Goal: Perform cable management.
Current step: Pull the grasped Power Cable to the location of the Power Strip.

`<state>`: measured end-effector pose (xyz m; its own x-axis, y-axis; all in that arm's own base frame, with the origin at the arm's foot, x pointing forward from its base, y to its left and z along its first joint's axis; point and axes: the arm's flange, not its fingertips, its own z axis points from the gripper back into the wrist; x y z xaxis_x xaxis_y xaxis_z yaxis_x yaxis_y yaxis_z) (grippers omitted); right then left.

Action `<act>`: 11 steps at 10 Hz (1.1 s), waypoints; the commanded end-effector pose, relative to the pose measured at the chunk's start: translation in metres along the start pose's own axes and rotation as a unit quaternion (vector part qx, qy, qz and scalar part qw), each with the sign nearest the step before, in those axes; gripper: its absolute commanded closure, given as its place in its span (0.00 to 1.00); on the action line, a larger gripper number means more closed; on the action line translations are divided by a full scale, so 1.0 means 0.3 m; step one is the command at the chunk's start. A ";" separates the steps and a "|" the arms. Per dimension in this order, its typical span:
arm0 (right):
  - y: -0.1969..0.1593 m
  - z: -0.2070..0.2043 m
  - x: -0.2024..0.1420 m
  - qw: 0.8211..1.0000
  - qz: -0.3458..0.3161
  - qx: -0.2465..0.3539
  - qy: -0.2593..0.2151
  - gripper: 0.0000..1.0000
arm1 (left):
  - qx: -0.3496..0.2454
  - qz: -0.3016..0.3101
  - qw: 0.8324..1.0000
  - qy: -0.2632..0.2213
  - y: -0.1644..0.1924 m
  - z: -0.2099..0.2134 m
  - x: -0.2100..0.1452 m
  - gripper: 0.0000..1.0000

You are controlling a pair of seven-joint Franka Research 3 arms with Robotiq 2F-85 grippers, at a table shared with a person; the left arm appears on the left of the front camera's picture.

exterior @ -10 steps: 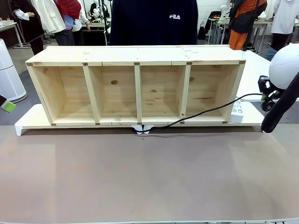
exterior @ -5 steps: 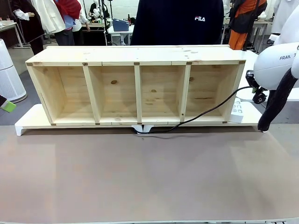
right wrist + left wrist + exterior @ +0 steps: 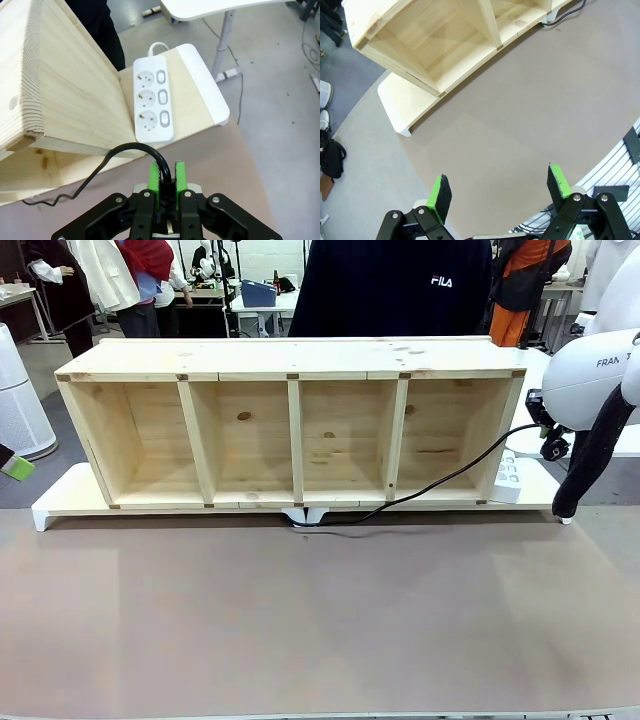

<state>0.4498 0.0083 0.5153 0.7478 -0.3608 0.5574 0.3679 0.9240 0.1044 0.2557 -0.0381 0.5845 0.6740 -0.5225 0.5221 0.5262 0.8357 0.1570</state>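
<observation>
Beside the wooden shelf's [image 3: 290,360] right end, the cable [image 3: 125,145] is clamped between the closed pads of the right gripper [image 3: 167,179], near the white power strip [image 3: 152,100]. From there it is draped down to the shelf's front edge. The left gripper [image 3: 500,192] is held wide open, empty, over the table [image 3: 520,100].

The right arm [image 3: 596,378] comes into the front view at about 3 o'clock, with its rounded white joint at the picture's edge. In its wrist view, the right end effector [image 3: 167,171] has its green pads [image 3: 154,175] pressed together on the cable [image 3: 131,145]. The left end effector [image 3: 499,186] points downward, its fingers [image 3: 440,194] spread wide at 7 and 5 o'clock, gripping nothing.
</observation>
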 end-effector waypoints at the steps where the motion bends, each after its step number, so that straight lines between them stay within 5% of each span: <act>1: 0.001 0.008 -0.007 1.000 0.004 0.000 -0.003 0.85 | 0.002 -0.003 1.000 -0.005 0.003 -0.002 0.007 0.00; 11: 0.001 0.008 -0.007 1.000 0.004 0.000 -0.003 0.85 | 0.002 -0.003 1.000 -0.005 0.003 -0.002 0.007 0.00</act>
<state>0.4497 0.0095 0.5154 0.7487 -0.3587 0.5574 0.3654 0.9250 0.1045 0.2557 -0.0381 0.5845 0.6740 -0.5225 0.5221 0.5262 0.8357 0.1570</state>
